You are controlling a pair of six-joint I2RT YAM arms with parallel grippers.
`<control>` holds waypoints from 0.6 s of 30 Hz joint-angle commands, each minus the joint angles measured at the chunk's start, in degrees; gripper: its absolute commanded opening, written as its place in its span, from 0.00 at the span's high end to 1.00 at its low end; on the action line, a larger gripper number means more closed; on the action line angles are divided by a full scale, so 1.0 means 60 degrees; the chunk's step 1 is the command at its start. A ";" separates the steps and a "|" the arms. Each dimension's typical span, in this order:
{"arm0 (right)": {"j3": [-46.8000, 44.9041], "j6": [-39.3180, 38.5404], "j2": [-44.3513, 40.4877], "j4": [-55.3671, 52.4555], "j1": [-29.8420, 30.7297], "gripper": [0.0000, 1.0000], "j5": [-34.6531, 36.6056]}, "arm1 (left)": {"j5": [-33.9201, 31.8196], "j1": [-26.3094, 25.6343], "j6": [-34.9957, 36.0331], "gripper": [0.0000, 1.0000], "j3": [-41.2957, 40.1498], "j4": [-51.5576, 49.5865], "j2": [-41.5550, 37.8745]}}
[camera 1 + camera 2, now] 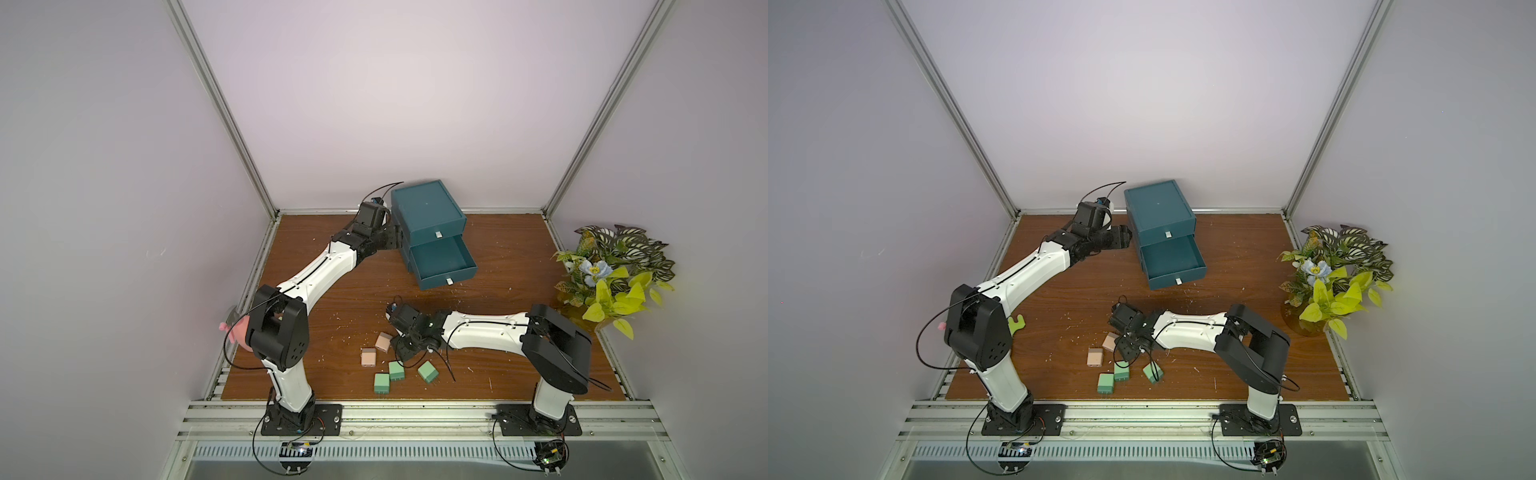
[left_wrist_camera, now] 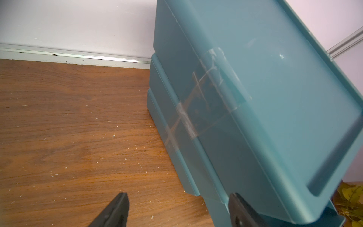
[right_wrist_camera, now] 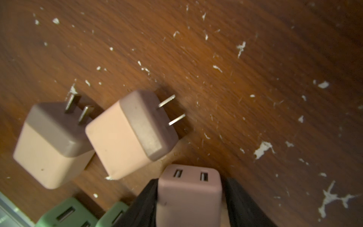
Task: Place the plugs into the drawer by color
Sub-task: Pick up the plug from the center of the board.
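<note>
Closest to the lens, the held peach plug [image 3: 189, 194] is sitting socket-face forward in the right gripper [image 3: 189, 183], whose black fingers [image 3: 141, 206] are pinching its two flat sides squarely. Two loose peach plugs [image 3: 127, 133] are lying on the desk [image 3: 255, 59] just beyond it, just beside each other, and three green plugs [image 1: 396, 370] are clustering nearer the robot's bases. The open drawer [image 1: 442, 259], directly under the closed top drawer [image 1: 424, 237] of the teal cabinet [image 1: 426, 205], is showing a bare floor and is standing well apart across the desk. Carrying well probably means rising straight up first so the plug is clearing its neighbours, then travelling high enough to pass over the drawer's front wall before releasing low inside. The left gripper [image 2: 178, 193] is hovering at the cabinet's side with its fingers spread, one by the near corner; whether it is touching cannot be told. Open desk is lying between plugs and drawer, while the plant [image 1: 611, 274] is crowding the right edge.
</note>
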 commanded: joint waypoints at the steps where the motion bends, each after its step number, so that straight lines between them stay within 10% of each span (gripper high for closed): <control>1: 0.0345 0.0139 -0.0078 -0.0321 0.0045 0.44 0.0245 | -0.0065 0.0085 0.0070 0.24 -0.0086 0.0046 -0.0221; 18: 0.1940 -0.0600 -0.1534 -0.0941 -0.1502 0.56 0.1188 | 0.0230 0.0100 0.0077 0.24 0.1320 -0.0202 0.0626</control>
